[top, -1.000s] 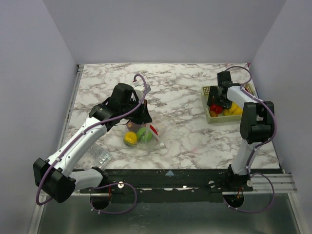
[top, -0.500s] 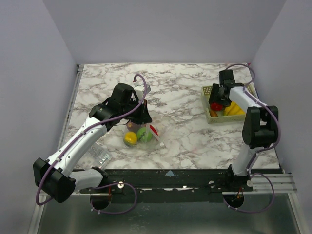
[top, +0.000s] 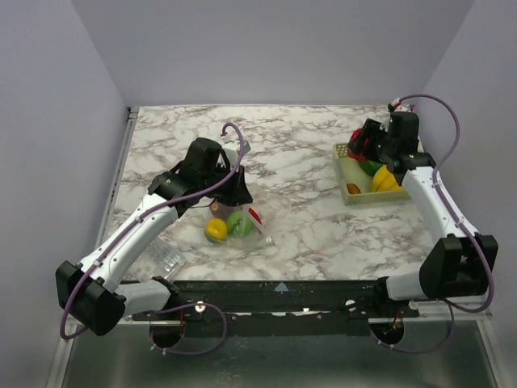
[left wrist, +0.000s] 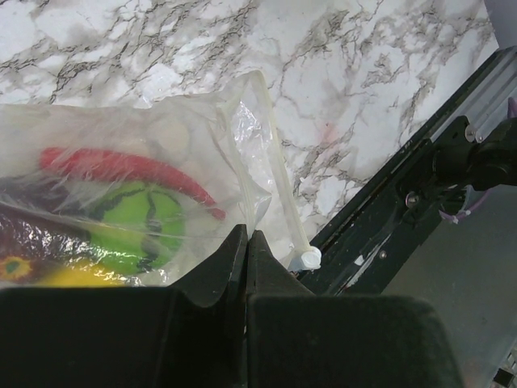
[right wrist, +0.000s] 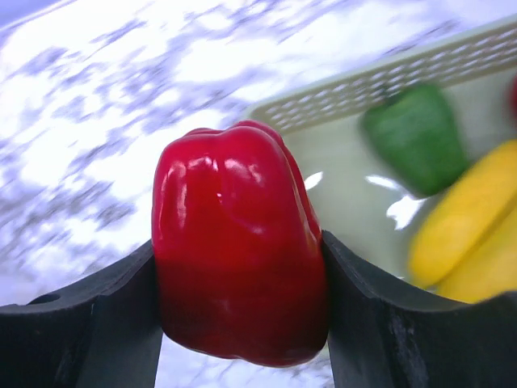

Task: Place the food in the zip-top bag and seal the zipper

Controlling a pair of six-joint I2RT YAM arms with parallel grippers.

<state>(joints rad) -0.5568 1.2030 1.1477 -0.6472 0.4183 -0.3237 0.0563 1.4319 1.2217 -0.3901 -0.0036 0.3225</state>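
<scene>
On the marble table (top: 323,234), the zip-top bag (left wrist: 161,137) is being pinched at its edge, just beside the zipper (left wrist: 279,174), by the left gripper (left wrist: 246,238), whose jaws are being pressed together on the film. A red chili (left wrist: 121,166), a green toy (left wrist: 137,222) and a yellow toy (top: 216,229) are being contained in it. At the right, a green pepper (right wrist: 416,133) and yellow pieces (right wrist: 464,218) are being held in the pale green basket (right wrist: 363,89). Above its far left corner, a red bell pepper (right wrist: 234,242) is being clamped between the jaws of the right gripper (right wrist: 238,279).
</scene>
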